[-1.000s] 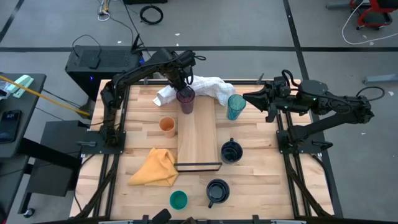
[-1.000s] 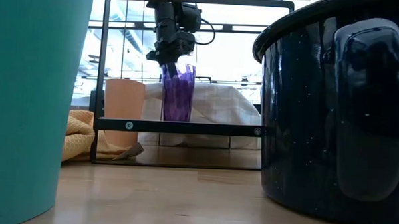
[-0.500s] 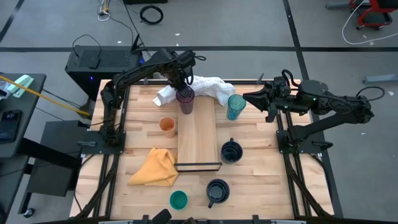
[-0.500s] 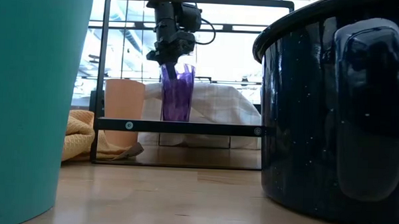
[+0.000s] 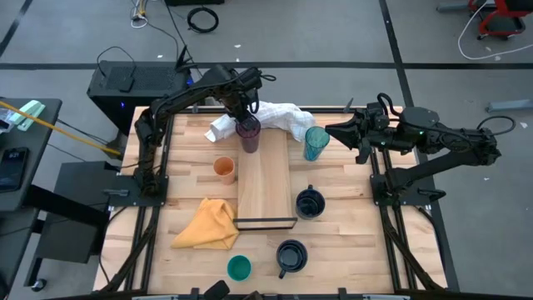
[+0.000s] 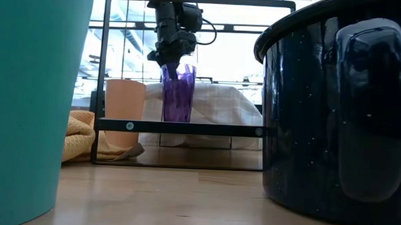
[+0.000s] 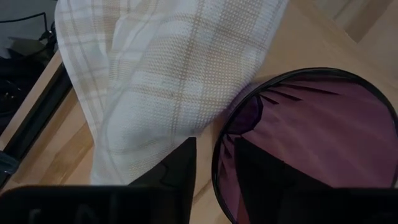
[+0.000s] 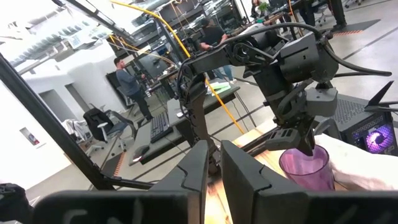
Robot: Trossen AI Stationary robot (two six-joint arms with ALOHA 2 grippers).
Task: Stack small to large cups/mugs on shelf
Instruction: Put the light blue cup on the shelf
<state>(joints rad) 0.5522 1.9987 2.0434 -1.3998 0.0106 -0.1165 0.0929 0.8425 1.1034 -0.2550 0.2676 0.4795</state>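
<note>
A purple tumbler stands upright on its base at the far left corner of the shelf. My left gripper points down over it, open. One finger is inside the tumbler and one outside, with the rim in the gap between them. The teal tumbler, orange cup, two navy mugs and short teal cup stand on the table around the shelf. My right gripper hangs level at the far right, shut, with nothing in it.
A white checked cloth lies bunched just beyond the shelf's far end, against the purple tumbler. A yellow cloth lies near the shelf's left side. The shelf's dark metal rim is at its near end. People stand in the room behind.
</note>
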